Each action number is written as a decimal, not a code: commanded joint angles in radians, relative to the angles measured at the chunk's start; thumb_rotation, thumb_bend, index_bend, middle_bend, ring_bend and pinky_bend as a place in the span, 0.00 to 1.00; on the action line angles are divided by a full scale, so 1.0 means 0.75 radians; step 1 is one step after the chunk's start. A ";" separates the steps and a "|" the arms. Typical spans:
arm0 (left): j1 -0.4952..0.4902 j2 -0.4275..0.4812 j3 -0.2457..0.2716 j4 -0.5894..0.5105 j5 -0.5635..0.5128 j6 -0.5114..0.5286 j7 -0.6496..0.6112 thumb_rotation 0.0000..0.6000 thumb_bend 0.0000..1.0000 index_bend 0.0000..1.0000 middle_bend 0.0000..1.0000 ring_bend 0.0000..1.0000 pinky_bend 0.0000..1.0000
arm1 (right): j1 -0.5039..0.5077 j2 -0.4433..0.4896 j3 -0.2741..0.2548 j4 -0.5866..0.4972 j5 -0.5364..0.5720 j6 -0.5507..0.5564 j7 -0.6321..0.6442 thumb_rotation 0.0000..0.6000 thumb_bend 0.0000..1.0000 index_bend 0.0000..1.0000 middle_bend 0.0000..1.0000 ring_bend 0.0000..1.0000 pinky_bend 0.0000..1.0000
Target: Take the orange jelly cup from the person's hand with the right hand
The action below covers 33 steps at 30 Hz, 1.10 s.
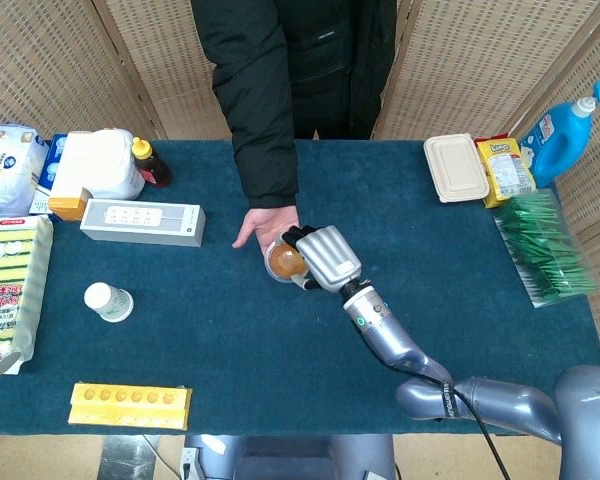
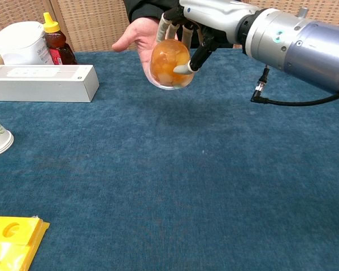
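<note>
The orange jelly cup lies tilted on the person's upturned palm, held above the blue table near its middle. My right hand has come in from the right and wraps the cup. Its fingers curl over the top and its thumb presses the front side. The person's hand still lies under and behind the cup. My left hand just shows at the left edge of the head view.
A white box lies left of the person's hand. A paper cup, a yellow tray and a sponge pack occupy the left side. A lidded container, a blue bottle and green packets sit right.
</note>
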 commanded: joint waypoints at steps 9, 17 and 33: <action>0.002 0.002 0.005 -0.003 0.011 0.004 0.000 1.00 0.09 0.00 0.00 0.00 0.04 | -0.186 0.253 -0.097 -0.160 -0.225 0.188 0.177 1.00 0.45 0.48 0.47 0.45 0.61; 0.002 -0.003 0.013 -0.004 0.031 0.005 0.014 1.00 0.09 0.00 0.00 0.00 0.04 | -0.336 0.439 -0.217 -0.159 -0.387 0.298 0.328 1.00 0.45 0.48 0.47 0.45 0.61; -0.006 -0.008 0.029 -0.007 0.041 -0.023 0.039 1.00 0.09 0.00 0.00 0.00 0.04 | -0.288 0.166 -0.291 0.173 -0.326 0.026 0.388 1.00 0.44 0.48 0.47 0.43 0.60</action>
